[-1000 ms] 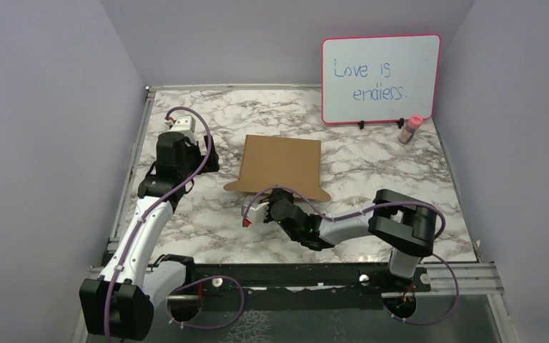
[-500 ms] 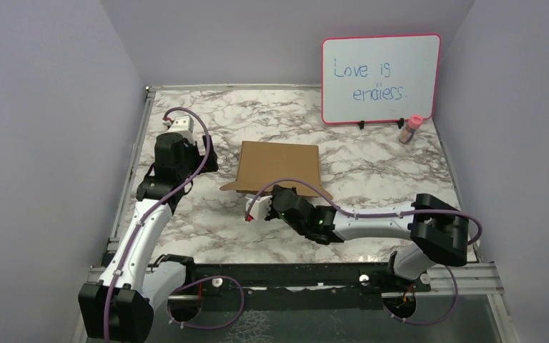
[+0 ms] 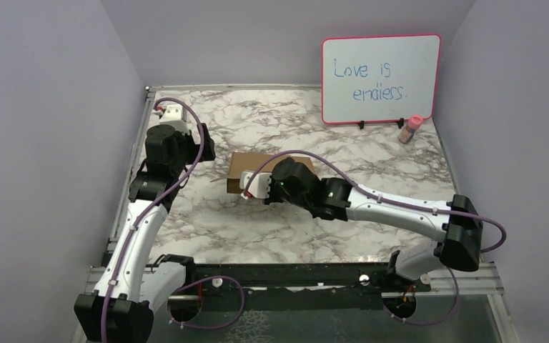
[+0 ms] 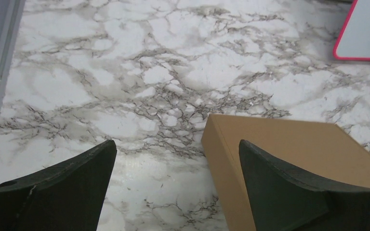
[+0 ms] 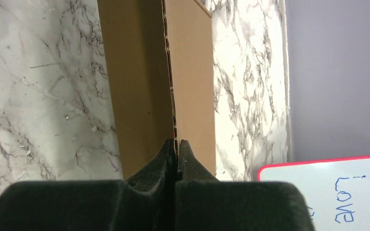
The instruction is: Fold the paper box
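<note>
The paper box (image 3: 243, 163) is brown cardboard near the table's middle, partly hidden by my right arm. My right gripper (image 3: 252, 189) is shut on the edge of a cardboard panel, which stands up edge-on in the right wrist view (image 5: 139, 72), with the gripper's tips (image 5: 177, 143) pinching it. My left gripper (image 3: 201, 151) is open and empty just left of the box. In the left wrist view the box's corner (image 4: 289, 144) lies under the right finger (image 4: 279, 183), and bare table shows between the tips of the left gripper (image 4: 177, 144).
A pink-framed whiteboard (image 3: 380, 78) stands at the back right, with a small pink-capped bottle (image 3: 409, 128) beside it. A metal rail (image 3: 137, 153) runs along the table's left edge. Purple walls close in the left, back and right.
My right gripper has moved away from me with the cardboard's near panel and raised it, so the sheet looks much shorter. My left gripper has risen a little.
</note>
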`<action>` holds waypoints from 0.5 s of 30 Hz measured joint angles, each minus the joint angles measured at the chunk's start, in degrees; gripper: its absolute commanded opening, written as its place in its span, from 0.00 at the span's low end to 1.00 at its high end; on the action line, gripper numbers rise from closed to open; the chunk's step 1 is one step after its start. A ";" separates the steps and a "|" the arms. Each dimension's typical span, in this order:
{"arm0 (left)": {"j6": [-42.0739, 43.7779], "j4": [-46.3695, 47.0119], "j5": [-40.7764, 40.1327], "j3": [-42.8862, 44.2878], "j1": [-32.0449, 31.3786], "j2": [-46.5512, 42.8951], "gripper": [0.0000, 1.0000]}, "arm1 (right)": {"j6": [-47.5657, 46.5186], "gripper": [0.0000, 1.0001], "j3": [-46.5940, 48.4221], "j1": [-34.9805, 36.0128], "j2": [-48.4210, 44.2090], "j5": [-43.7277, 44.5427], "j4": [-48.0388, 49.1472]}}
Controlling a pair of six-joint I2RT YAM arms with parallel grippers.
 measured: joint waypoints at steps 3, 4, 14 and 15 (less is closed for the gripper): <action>0.50 -0.35 -0.48 2.43 0.00 -1.25 0.98 | 1.64 0.01 5.01 -0.83 -0.37 -2.29 -6.38; 0.74 -0.55 -0.76 2.95 0.00 -1.51 0.98 | 2.23 0.01 6.67 -1.11 -0.42 -3.02 -8.41; 2.38 -3.23 -3.15 7.78 -0.13 -2.82 0.98 | 5.84 0.01 15.96 -4.07 -0.59 -10.45 -22.67; 2.38 -3.45 -3.02 8.02 -0.13 -2.82 0.98 | 6.01 0.01 16.81 -4.68 -0.59 -11.85 -23.76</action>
